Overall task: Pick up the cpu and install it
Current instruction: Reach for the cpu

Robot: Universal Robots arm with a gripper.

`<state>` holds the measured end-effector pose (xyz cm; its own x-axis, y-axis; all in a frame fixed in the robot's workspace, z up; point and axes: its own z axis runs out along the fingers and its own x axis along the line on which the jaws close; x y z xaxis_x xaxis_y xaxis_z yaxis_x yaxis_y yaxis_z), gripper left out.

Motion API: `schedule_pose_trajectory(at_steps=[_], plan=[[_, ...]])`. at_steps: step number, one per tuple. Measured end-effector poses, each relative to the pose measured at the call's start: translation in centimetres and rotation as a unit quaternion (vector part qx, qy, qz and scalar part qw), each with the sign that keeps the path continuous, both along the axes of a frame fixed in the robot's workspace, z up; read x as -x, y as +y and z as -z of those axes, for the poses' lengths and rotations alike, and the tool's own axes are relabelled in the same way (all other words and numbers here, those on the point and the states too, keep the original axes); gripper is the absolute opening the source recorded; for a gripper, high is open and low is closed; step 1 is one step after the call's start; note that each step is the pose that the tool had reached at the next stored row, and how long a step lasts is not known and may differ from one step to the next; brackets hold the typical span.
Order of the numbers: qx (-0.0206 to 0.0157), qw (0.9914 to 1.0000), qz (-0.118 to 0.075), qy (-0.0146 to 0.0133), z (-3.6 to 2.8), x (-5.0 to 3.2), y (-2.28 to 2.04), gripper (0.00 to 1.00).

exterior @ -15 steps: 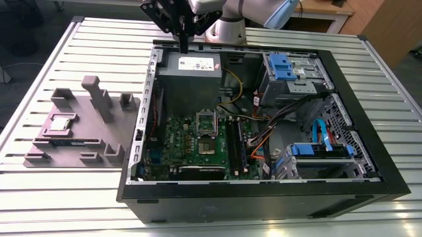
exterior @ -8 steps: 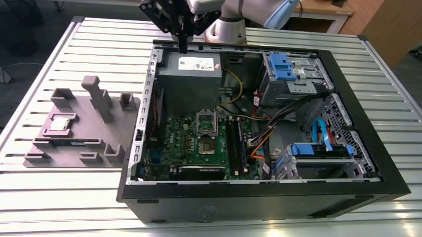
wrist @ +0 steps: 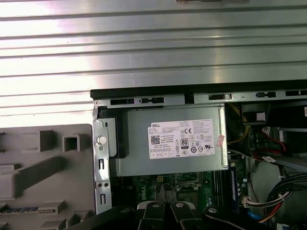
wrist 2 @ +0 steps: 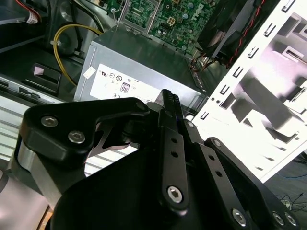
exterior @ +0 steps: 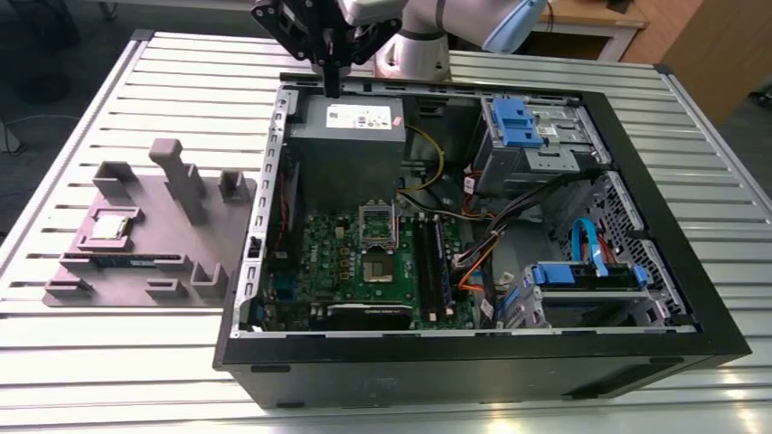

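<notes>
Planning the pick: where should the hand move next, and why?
Probably sideways toward the exterior view's left, to above the cpu. The hand hangs empty above the case by the grey power supply, while the cpu lies on the grey fixture outside it.

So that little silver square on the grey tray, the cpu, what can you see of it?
The cpu is a small flat square chip, shiny silver metal on top with a thin tan rim. It lies flat, top up, in a square seat of the grey tray, on the exterior view's left of the open computer case. Only the tray touches it; the gripper hangs well apart, over the case's far edge.
</notes>
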<state>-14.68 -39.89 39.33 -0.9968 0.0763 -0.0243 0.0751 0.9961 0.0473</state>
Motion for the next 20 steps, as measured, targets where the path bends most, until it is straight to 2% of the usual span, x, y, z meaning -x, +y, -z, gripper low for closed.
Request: schedule_pose_trajectory(at_steps=[20], plan=[[0.0,1.0,0.0,0.0,0.0,1.51,0.0,0.11]])
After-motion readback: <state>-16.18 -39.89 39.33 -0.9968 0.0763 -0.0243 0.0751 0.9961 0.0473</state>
